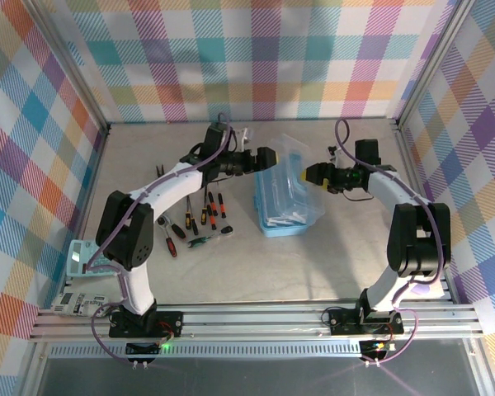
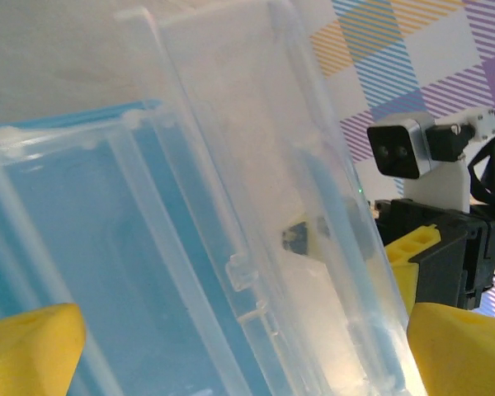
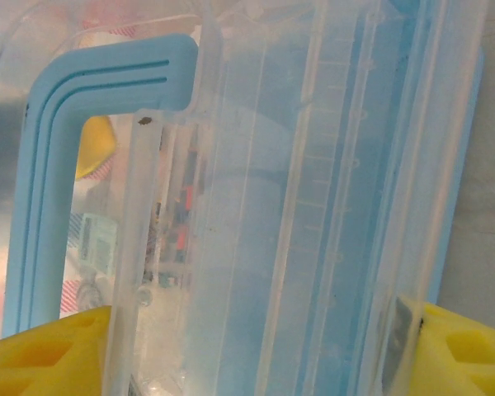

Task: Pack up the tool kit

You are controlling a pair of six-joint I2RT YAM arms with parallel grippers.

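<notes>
Checked walls (image 1: 231, 58) in many colours on three sides, and a grey counter (image 1: 231, 272) under it all?

Yes, with a metal rail (image 1: 256, 318) along the near edge, where both arms are bolted.

What lies furthest left?

A pale green gadget (image 1: 82, 257) with a white gadget (image 1: 76, 304) nearer the rail, both at the counter's left edge and well apart from the work. Next come the loose tools: a red-handled tool (image 1: 170, 242), several screwdrivers (image 1: 214, 206) and a wrench (image 1: 223, 233). All lie flat beside the left arm, to the left of the box.

And the box?

The light-blue box (image 1: 272, 219) sits mid-counter, with its clear lid (image 1: 297, 153) raised and tilted. That lid stands between the two pincers.

The left pincer?

The left pincer (image 1: 272, 157) is at the box's far left corner. It is released, its yellow fingers (image 2: 29, 351) spread wide, with lid and blue base between them. Beyond the lid is the other arm's camera (image 2: 400, 147).

The right one?

The right pincer (image 1: 305, 176) is just beside the lid's right edge, partly closed. The lid and its blue handle (image 3: 49, 165) cross the gap. Whether either pincer touches the plastic, I cannot tell.
</notes>
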